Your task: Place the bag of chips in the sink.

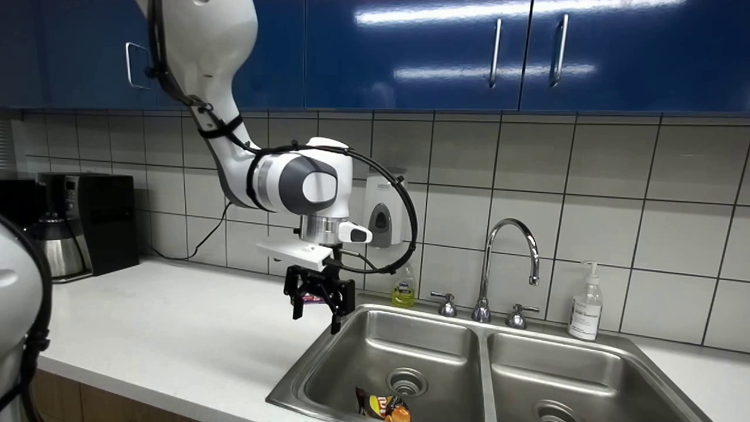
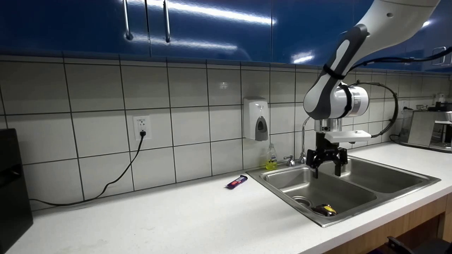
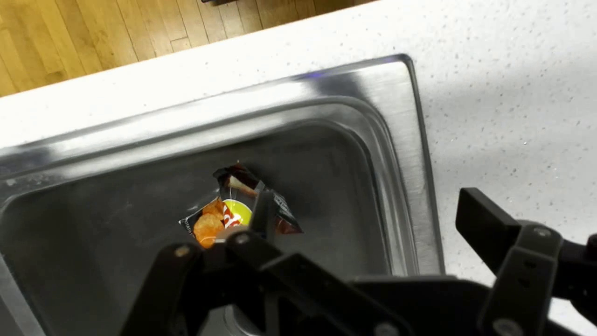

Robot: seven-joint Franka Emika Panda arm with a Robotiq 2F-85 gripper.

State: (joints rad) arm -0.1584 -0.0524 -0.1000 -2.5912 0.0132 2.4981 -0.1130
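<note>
Both exterior views facing wall (image 2: 190, 123), wrist view downward (closer), sink (image 1: 487, 375) shared

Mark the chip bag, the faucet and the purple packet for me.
Chip bag (image 3: 239, 211): in the wrist view, on the yellow patch of its print.
Faucet (image 1: 486, 272): in an exterior view, on the upright part of its neck.
Purple packet (image 2: 236, 182): in an exterior view, on the middle of its wrapper.

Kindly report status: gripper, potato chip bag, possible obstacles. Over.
Gripper open, holding nothing. Potato chip bag lying in sink basin. Faucet apart from gripper, likely no obstacle.
</note>
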